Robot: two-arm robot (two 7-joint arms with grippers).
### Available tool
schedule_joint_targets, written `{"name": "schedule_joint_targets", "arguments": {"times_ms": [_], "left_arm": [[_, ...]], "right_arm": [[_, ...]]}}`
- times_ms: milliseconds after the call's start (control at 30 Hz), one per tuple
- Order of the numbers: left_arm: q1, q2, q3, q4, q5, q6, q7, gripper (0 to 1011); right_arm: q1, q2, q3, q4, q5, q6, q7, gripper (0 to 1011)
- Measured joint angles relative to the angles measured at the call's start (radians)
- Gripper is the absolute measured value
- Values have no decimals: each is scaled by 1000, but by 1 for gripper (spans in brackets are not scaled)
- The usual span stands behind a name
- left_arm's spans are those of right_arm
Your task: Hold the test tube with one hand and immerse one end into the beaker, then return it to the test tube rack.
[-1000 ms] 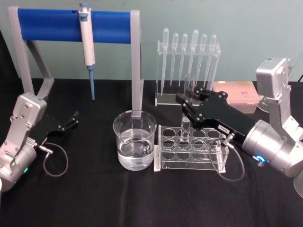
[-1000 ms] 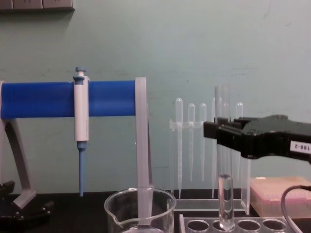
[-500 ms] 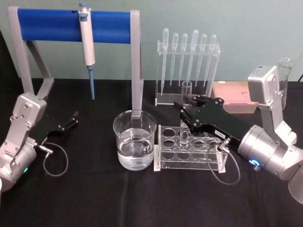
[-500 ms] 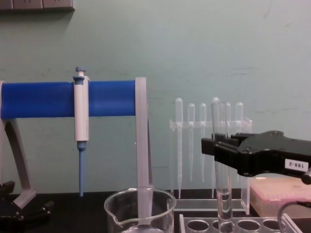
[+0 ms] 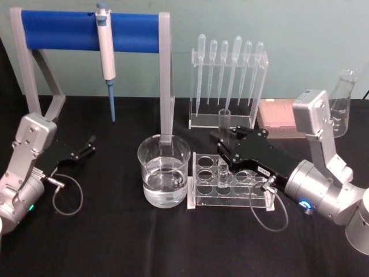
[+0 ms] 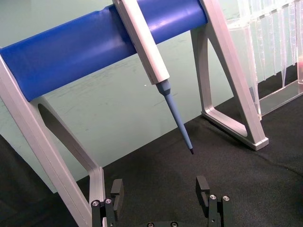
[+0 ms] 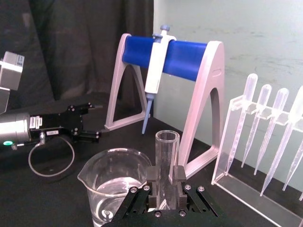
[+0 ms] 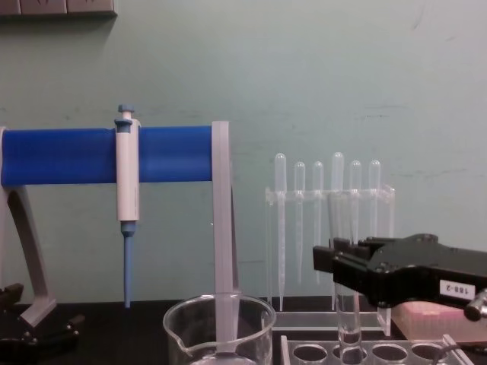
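The right gripper reached in low over the clear rack, its fingers pinching the test tube about midway up. The tube stood upright, its rounded end down in one of the rack's back-row holes, its open top clear above the fingers. In the chest view the black gripper with its white label crossed the tube just above the rack.

The beaker sat on the black worktop just beside the rack, on its left, partly filled with clear liquid, apart from the tube.

The left gripper lay idle on the worktop far to the left, near the foot of the blue-barred stand, its fingers spread and holding nothing. A micropipette hung from the stand's bar, and a row of plastic pipettes stood in their holder behind the rack.
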Motion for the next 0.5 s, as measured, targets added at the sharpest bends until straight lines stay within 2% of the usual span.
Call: {"name": "schedule_joint_targets", "arguments": {"times_ms": [467, 500], "left_arm": [[0, 0, 0, 0, 0, 0, 0, 1000], [0, 0, 0, 0, 0, 0, 0, 1000]], "right_arm": [[8, -1, -16, 30, -16, 16, 17, 227], [8, -1, -16, 30, -16, 17, 17, 256]]}}
